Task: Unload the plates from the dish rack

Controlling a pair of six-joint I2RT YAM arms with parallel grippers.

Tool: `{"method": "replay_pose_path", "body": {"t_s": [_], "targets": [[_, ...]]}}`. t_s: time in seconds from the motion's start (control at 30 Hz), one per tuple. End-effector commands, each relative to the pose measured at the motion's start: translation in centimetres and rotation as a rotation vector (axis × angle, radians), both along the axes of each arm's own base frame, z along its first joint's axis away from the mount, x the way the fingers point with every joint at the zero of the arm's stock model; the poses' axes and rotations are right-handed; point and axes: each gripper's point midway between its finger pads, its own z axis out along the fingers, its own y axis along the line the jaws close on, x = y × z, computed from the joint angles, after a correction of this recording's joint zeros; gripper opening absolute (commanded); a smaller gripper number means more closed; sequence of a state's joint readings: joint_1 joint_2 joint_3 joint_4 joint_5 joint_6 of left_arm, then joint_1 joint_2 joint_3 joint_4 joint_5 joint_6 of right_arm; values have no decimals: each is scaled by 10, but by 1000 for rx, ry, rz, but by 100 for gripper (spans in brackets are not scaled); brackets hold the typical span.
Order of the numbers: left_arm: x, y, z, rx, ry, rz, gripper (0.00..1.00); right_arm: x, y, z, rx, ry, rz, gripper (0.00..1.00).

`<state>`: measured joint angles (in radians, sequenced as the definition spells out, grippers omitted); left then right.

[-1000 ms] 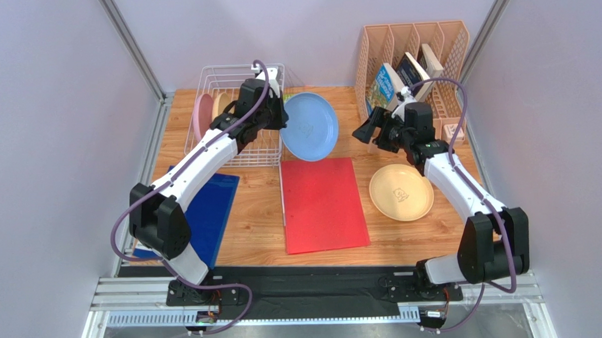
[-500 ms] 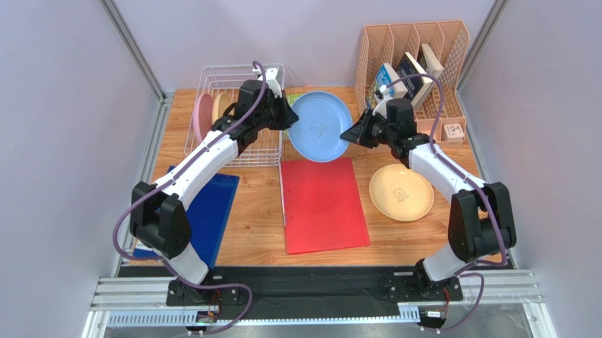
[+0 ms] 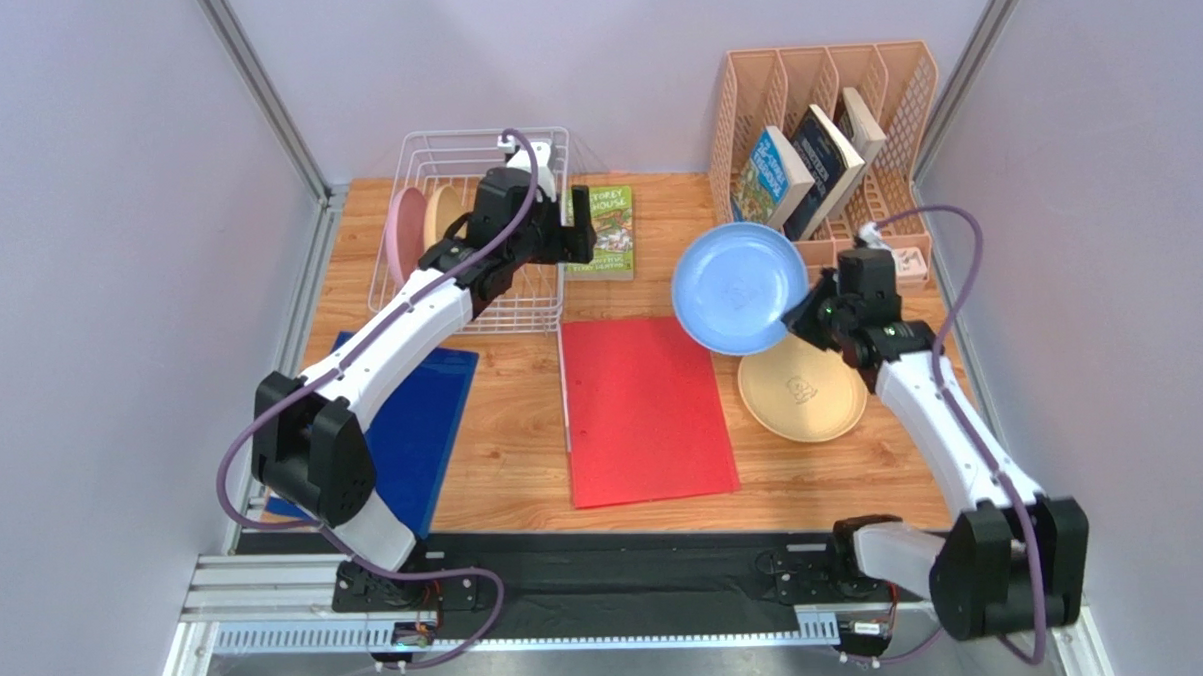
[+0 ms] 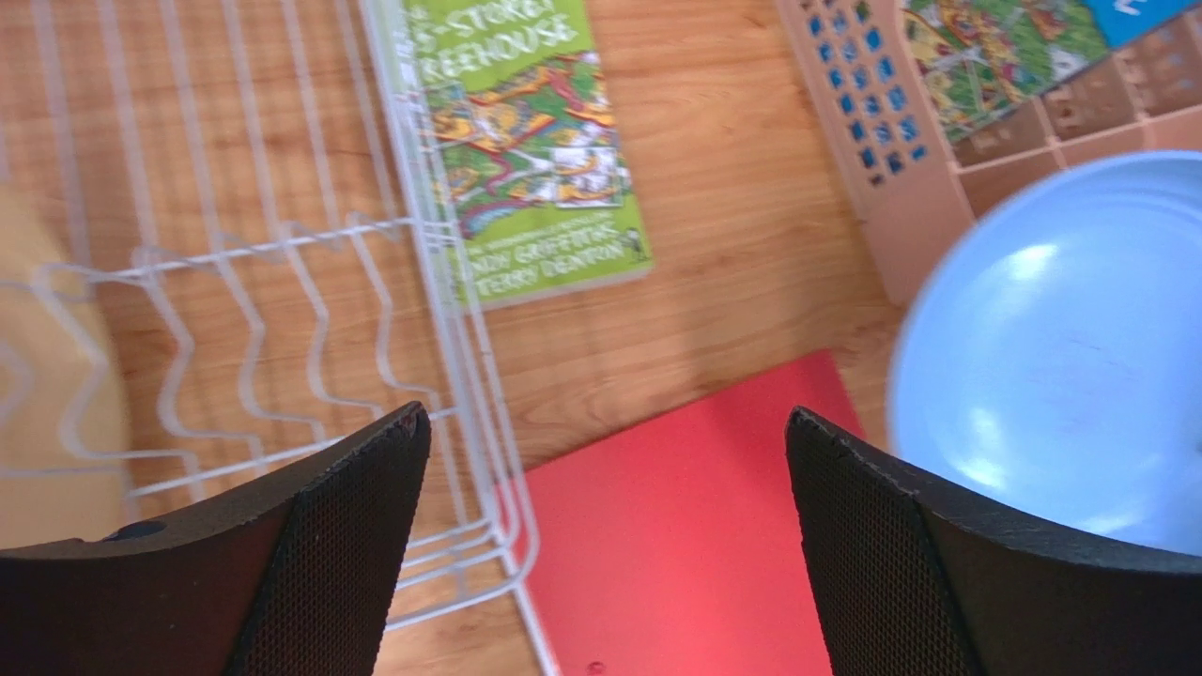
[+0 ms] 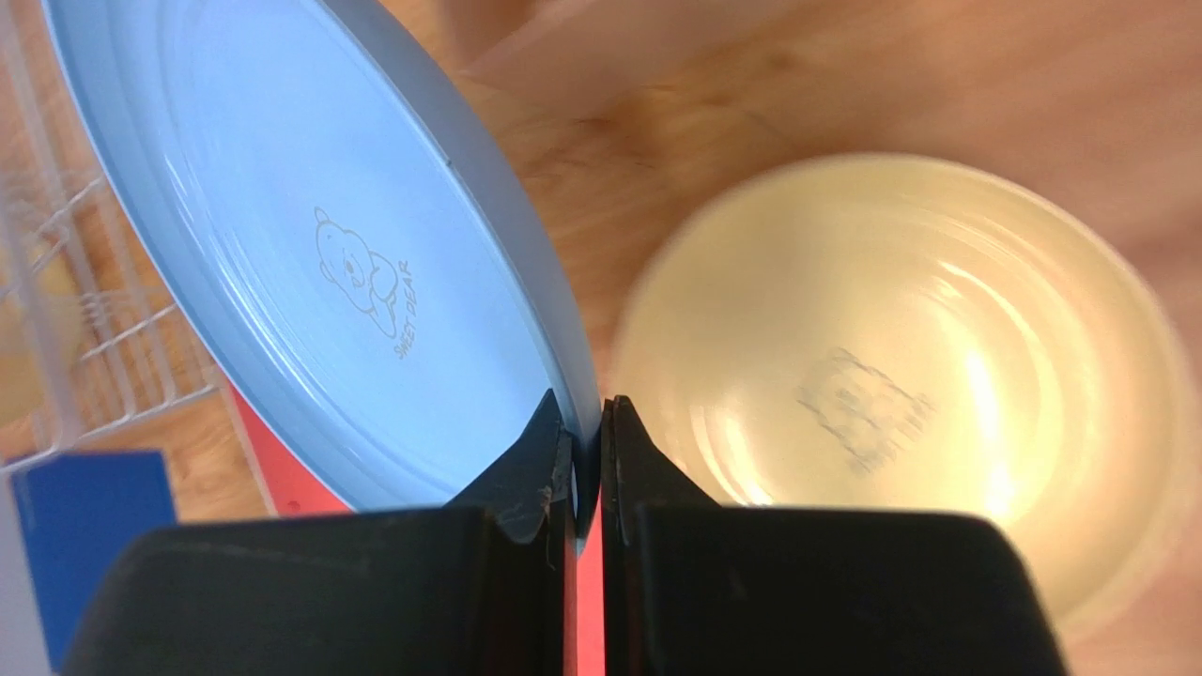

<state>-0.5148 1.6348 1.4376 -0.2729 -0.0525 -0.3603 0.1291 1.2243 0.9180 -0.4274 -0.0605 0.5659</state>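
Note:
My right gripper [image 3: 807, 313] [image 5: 583, 423] is shut on the rim of the light blue plate [image 3: 737, 285] [image 5: 311, 254]. It holds the plate tilted in the air, just left of a pale yellow plate [image 3: 802, 388] [image 5: 903, 380] lying flat on the table. The white wire dish rack [image 3: 479, 300] [image 4: 423, 282] at the back left holds a pink plate [image 3: 404, 225] and a second pale yellow plate [image 3: 441, 212] on edge. At the rack's right side my left gripper [image 3: 574, 227] [image 4: 607, 416] is open with nothing between its fingers.
A green book [image 3: 609, 233] [image 4: 529, 141] lies beside the rack. A red folder [image 3: 643, 409] [image 4: 677, 549] lies mid-table, a blue folder [image 3: 415, 427] front left. The peach slotted organizer [image 3: 826, 120] with books stands back right.
The blue plate passed from my left gripper to my right one. The right gripper shut on its rim and carried it right, and the left gripper opened and stayed beside the rack.

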Motion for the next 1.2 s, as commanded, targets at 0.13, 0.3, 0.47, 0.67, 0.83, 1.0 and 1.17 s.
{"method": "replay_pose_path", "body": {"t_s": [0.13,0.3,0.47,0.67,0.83,1.0,1.17], "targets": [[-2,49,39,155,-153,132,100,-83,-83,-17,-103,50,-477,0],[-8,55,36,170,-157,135,100,-112,-105,-39,-161,104,-600,0],[-10,55,33,167,-150,130,100,-125,-114,-56,-211,153,-648,0],[-7,55,30,169,-146,135,100,-119,-107,-70,-179,155,-624,1],[-4,55,24,172,-132,144,100,-109,-102,-62,-149,112,-600,9],[-2,56,17,163,-110,147,100,-106,-94,-66,-128,133,-560,16],[1,60,15,162,-102,156,100,-104,-81,-71,-88,162,-505,19]]}}
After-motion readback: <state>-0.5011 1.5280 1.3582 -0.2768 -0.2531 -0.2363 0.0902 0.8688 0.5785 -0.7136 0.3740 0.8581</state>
